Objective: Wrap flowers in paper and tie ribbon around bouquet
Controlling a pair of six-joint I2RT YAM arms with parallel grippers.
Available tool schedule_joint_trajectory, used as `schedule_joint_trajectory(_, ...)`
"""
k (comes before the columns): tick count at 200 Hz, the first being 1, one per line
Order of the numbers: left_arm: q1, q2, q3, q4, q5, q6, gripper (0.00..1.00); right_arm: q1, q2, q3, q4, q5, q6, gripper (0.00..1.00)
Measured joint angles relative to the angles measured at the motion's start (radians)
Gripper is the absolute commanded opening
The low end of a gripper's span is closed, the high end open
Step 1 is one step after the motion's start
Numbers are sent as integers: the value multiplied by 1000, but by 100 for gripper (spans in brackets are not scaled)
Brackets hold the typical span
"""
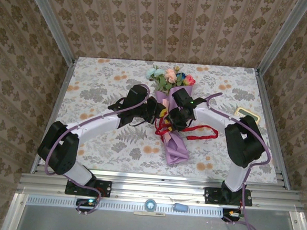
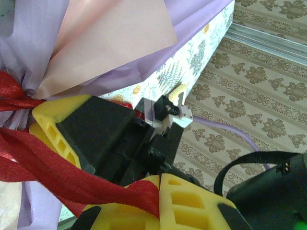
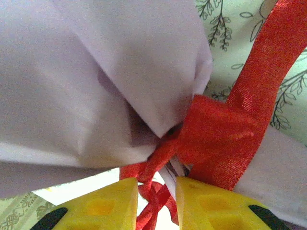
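My top camera sits high behind the arm bases, looking down over the whole table (image 1: 92,89), with the bases along the bottom edge. My left wrist camera peers close past its yellow fingers (image 2: 213,203) toward the ribbon (image 2: 43,167). The right wrist camera is nearer still, facing the knot. All three share the tied waist of the bouquet (image 1: 176,147).

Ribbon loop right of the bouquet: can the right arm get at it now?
Probably yes: the ribbon loop lies on open cloth beside the right gripper, nothing between, though ribbon sits between its fingers.
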Motion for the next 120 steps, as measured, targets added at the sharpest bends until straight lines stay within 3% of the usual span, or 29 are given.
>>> schedule_joint_trajectory(13,-4,-2,-5,4,-1,0,0,-7,19,13,0,0,5,25)
schedule_joint_trajectory(58,-9,-17,-18,5,-6,-5,0,-19,46,50,31,13,35,0)
schedule_joint_trajectory(120,-9,-21,-28,16,-12,-8,0,-26,1,30,61,22,56,0)
